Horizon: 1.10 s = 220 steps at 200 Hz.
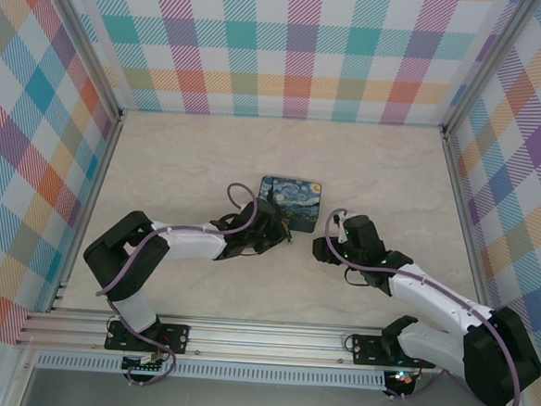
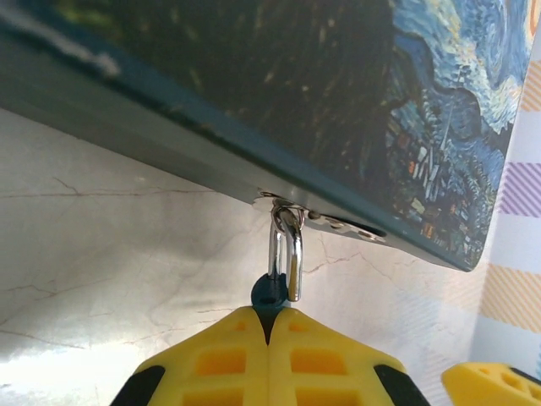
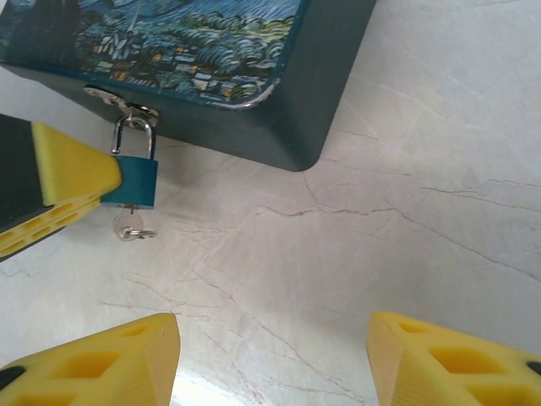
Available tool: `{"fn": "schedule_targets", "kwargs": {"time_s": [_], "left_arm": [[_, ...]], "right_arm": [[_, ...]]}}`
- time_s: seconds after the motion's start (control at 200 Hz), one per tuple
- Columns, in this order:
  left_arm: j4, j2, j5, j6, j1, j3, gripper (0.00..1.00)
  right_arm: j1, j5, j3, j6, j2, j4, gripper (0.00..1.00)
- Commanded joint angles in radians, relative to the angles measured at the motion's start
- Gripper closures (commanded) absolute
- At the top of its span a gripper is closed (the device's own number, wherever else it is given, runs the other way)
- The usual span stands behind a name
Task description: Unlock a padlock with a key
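Note:
The small teal padlock (image 3: 135, 179) hangs by its steel shackle (image 2: 287, 254) from the hasp (image 2: 338, 223) on the front of the blue painted tin box (image 1: 290, 202). My left gripper (image 2: 269, 326) is shut on the padlock's body (image 2: 270, 294), coming in from the left in the right wrist view. The key (image 3: 128, 225), with a small ring, sticks out of the padlock's underside. My right gripper (image 3: 272, 338) is open over bare table, well short of the key and to its right, touching nothing. Whether the shackle is released I cannot tell.
The tin box (image 3: 211, 68) lies flat on the marble-patterned table (image 1: 189, 169), near the middle. Checked walls (image 1: 291, 46) close in the back and both sides. A rail (image 1: 270, 338) runs along the near edge by the arm bases.

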Motion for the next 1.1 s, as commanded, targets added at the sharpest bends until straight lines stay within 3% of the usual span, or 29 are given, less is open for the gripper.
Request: {"fn": "schedule_targets", "kwargs": {"time_s": [0.0, 0.135, 0.405, 0.575, 0.7, 0.945, 1.095], "left_arm": [[-0.144, 0.021, -0.068, 0.09, -0.025, 0.039, 1.0], [-0.244, 0.03, -0.134, 0.153, -0.048, 0.099, 1.0], [-0.437, 0.088, -0.255, 0.257, -0.094, 0.232, 1.0], [-0.564, 0.154, -0.319, 0.297, -0.122, 0.327, 1.0], [-0.562, 0.184, -0.3, 0.299, -0.127, 0.352, 1.0], [-0.45, 0.158, -0.233, 0.286, -0.126, 0.337, 0.73], [-0.394, 0.134, -0.186, 0.262, -0.116, 0.321, 0.67]], "right_arm": [[-0.024, 0.007, 0.025, 0.022, 0.014, 0.012, 0.4], [-0.062, -0.012, 0.006, 0.05, 0.03, 0.057, 0.37], [-0.143, -0.1, -0.071, 0.149, 0.062, 0.237, 0.16], [-0.152, -0.104, -0.068, 0.159, 0.101, 0.251, 0.14], [-0.156, -0.108, -0.066, 0.154, 0.119, 0.256, 0.14], [-0.163, -0.116, -0.062, 0.127, 0.119, 0.236, 0.11], [-0.163, -0.123, -0.059, 0.115, 0.121, 0.221, 0.09]]}}
